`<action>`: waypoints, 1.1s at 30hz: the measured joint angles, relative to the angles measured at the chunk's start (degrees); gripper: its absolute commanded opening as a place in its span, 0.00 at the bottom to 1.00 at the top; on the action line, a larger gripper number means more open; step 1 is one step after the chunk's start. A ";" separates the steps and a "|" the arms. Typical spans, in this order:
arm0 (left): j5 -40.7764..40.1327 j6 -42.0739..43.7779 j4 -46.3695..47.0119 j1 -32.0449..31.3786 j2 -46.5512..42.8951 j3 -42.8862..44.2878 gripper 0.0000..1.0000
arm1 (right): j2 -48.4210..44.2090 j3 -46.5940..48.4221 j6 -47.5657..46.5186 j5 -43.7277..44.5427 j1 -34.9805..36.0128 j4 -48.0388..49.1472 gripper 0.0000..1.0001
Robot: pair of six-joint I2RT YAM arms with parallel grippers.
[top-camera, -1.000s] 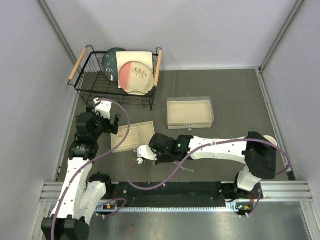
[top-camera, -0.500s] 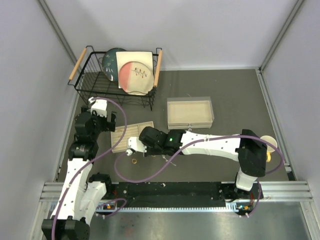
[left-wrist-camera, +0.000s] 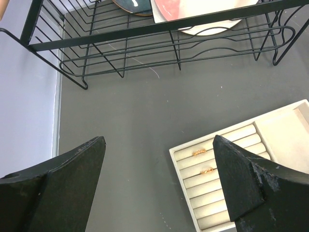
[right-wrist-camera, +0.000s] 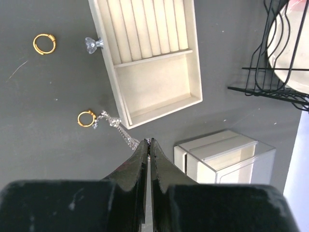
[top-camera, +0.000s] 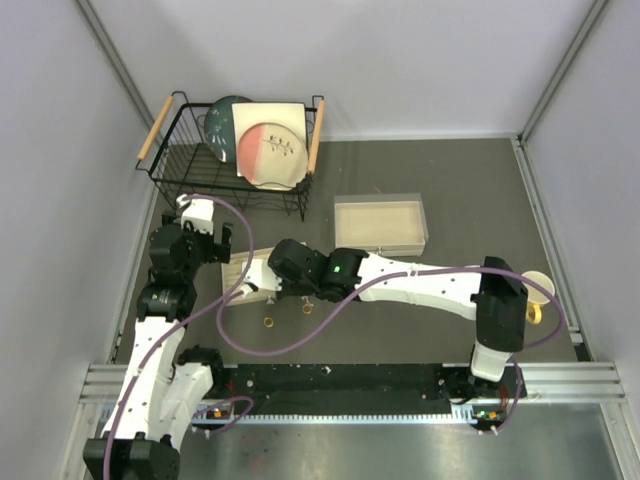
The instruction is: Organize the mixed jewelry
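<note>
Silver chain (right-wrist-camera: 126,136) pinched in the clenched right gripper (right-wrist-camera: 146,141), just off the tray (right-wrist-camera: 154,84) corner.
Left gripper (left-wrist-camera: 158,142) spread wide, holding nothing. Two gold pieces (left-wrist-camera: 199,152) already slotted in the tray's rolls, its wide compartment bare. Two gold rings (right-wrist-camera: 44,42) loose on the table (right-wrist-camera: 48,87) beside it, not yet sorted. Box (right-wrist-camera: 222,159) looks empty. Probably under halfway.

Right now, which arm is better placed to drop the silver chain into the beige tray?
Right. The right gripper, shut, seems to pinch the silver chain beside the open compartment of the beige tray. The left gripper hangs open, holding nothing.
</note>
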 measured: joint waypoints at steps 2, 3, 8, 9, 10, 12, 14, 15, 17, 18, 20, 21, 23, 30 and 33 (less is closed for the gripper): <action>0.07 0.00 -0.02 0.00 0.00 0.00 0.99 | 0.20 0.70 -0.37 0.31 0.00 -0.13 0.00; 0.09 0.00 0.00 0.00 0.00 0.00 0.99 | 0.37 1.36 -0.59 0.46 0.00 -0.44 0.00; 0.04 -0.55 0.39 0.00 0.02 0.00 0.99 | 1.97 4.44 -1.99 1.62 -0.13 -1.20 0.00; -0.07 -0.79 0.55 0.00 0.02 0.00 0.99 | 2.34 4.87 -2.19 1.75 -0.22 -1.27 0.00; -0.24 -1.07 0.72 0.02 0.02 0.00 0.99 | 2.78 5.53 -2.47 1.92 -0.35 -1.38 0.00; -0.66 -1.36 0.87 0.44 0.04 0.00 0.99 | 3.54 6.62 -2.95 2.19 -0.55 -1.42 0.00; -2.10 -1.70 0.94 1.16 0.11 0.00 0.99 | 4.13 7.50 -3.43 2.45 -0.76 -1.46 0.00; -2.99 -1.92 1.05 1.51 0.20 0.00 0.99 | 4.28 7.87 -3.58 2.56 -0.87 -1.46 0.00; -4.52 -2.54 1.18 1.95 0.68 0.20 0.99 | 4.39 8.52 -3.91 2.82 -1.11 -1.53 0.00; -4.98 -2.75 1.27 2.14 1.05 0.37 0.99 | 4.44 8.79 -3.96 2.89 -1.25 -1.57 0.00; -6.14 -3.28 1.27 2.47 1.86 0.87 0.99 | 4.55 9.68 -4.13 3.17 -1.57 -1.84 0.00; -6.45 -3.54 1.29 2.67 2.14 1.07 0.99 | 4.59 10.12 -4.33 3.37 -1.73 -1.90 0.00; -7.28 -4.09 1.44 3.08 2.75 1.44 0.99 | 4.61 11.04 -4.48 3.52 -1.88 -2.01 0.00; -7.61 -4.74 1.84 4.24 3.80 2.19 0.99 | 4.70 12.90 -5.29 4.50 -2.32 -2.34 0.00; -7.58 -4.76 2.08 4.55 4.02 2.21 0.99 | 4.94 13.07 -5.51 4.55 -2.47 -2.32 0.00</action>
